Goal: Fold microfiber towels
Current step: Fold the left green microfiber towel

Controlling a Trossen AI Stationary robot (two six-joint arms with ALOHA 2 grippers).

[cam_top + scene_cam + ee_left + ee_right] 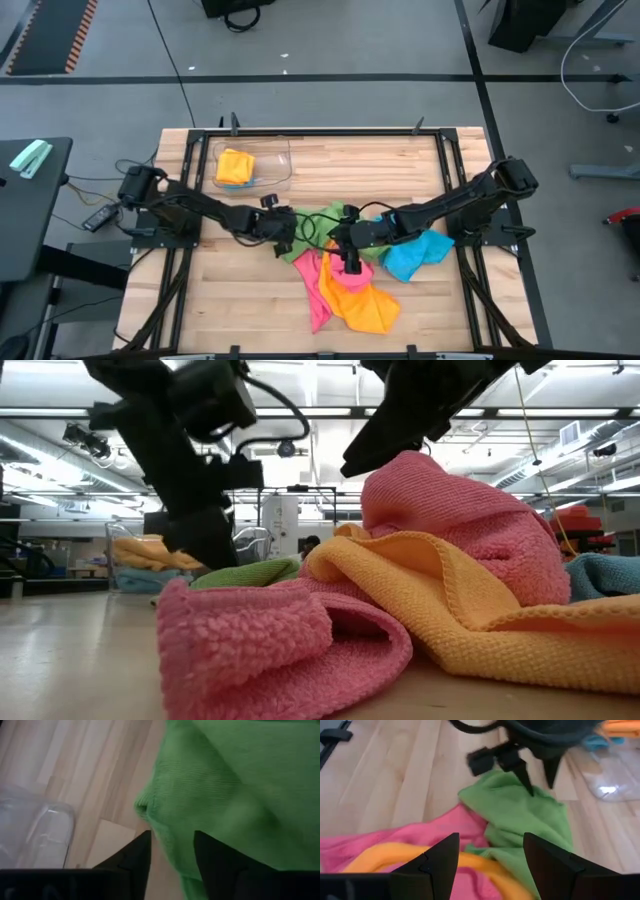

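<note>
Fluffy crumpled towels [350,285] heap at centre; clear bin [272,170], eleven o'clock, holds an orange cloth [235,165]. Left claw [172,852] straddles the green towel [235,785], grip unclear; right claw [490,855] gapes, holding nothing.

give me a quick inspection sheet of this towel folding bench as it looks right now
surface: wooden table in a black frame, bare wood around the pile.
job's things: green towel, pink towel, orange towel and blue towel in one loose unfolded heap; a folded orange towel lies in the clear bin.
clutter: nothing seen on the table besides the bin.
grippers: left gripper at the green towel's edge, fingers apart, nothing pinched; right gripper open above the heap.
cables: black cable loops over the green towel between the arms; more cables trail off the table's left side.
surroundings: grey floor, dark side table at left.
</note>
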